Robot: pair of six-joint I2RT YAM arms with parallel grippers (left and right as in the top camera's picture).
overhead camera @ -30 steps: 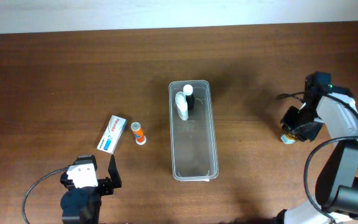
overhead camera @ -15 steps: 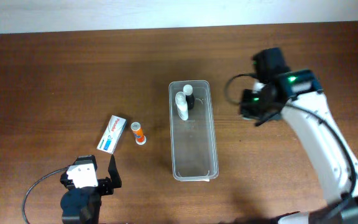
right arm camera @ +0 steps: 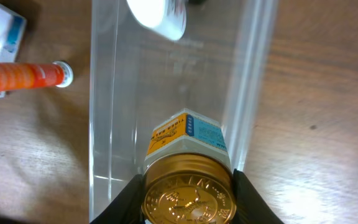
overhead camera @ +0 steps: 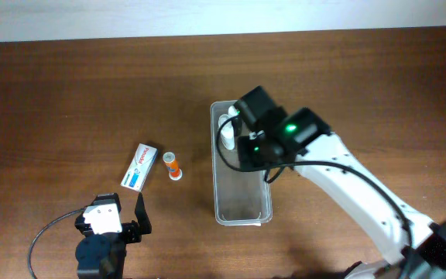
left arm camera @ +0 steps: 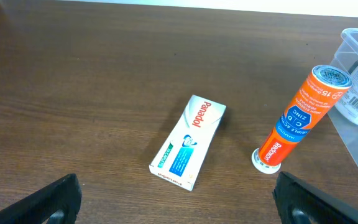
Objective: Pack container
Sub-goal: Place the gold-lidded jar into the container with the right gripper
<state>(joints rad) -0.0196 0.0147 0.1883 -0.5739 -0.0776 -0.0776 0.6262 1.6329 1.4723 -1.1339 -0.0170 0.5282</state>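
Observation:
The clear plastic container (overhead camera: 242,194) lies lengthwise in the middle of the table, with a white bottle (overhead camera: 226,130) and a dark bottle at its far end. My right gripper (overhead camera: 252,147) hangs over the container's far half, shut on a gold-lidded jar (right arm camera: 188,198) with a yellow and blue label. The jar points down into the container (right arm camera: 104,124) near its right wall. My left gripper (overhead camera: 118,217) is open and empty at the front left, its fingers (left arm camera: 51,202) spread wide before the box.
A white-and-blue Panadol box (overhead camera: 140,167) and an orange tube (overhead camera: 173,166) lie left of the container. Both also show in the left wrist view, the box (left arm camera: 188,142) and the tube (left arm camera: 300,115), and in the right wrist view at left.
My right arm has swung left from the table's right side to above the container, carrying the jar. The left arm has not moved.

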